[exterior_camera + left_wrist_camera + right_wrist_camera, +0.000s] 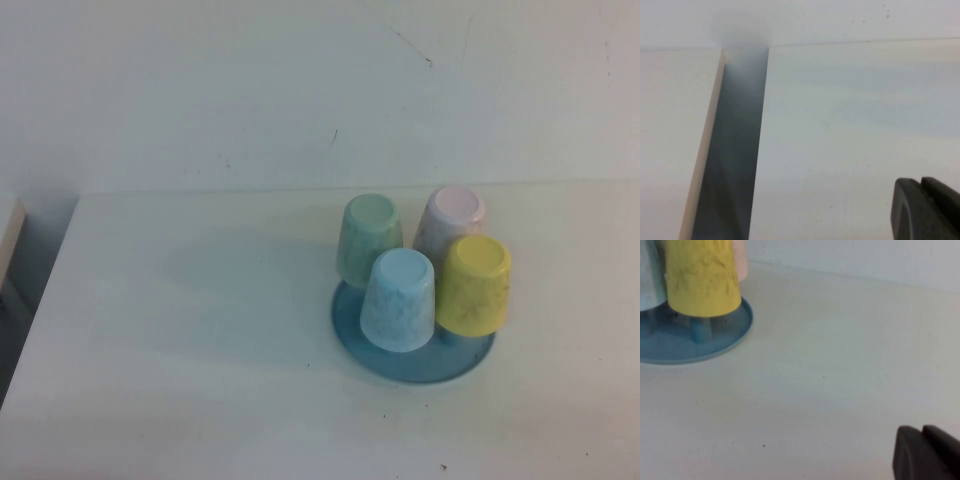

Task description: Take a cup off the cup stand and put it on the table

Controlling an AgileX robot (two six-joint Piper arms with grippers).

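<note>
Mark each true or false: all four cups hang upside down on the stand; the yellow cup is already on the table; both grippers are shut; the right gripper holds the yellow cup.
1. All four cups sit upside down on the stand: true.
2. The yellow cup is on the table: false, it is on its peg.
3. The left gripper and right gripper are shut: true.
4. The right gripper holds the yellow cup: false, it is empty, apart from the stand.

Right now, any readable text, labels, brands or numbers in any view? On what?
None.
Yellow cup: dark speckles only, no lettering.
Blue, green and pink cups, cup stand: no print.
Table: a few dark specks, no text.
Left gripper and right gripper, both shut, away from the cups: no markings visible.
</note>
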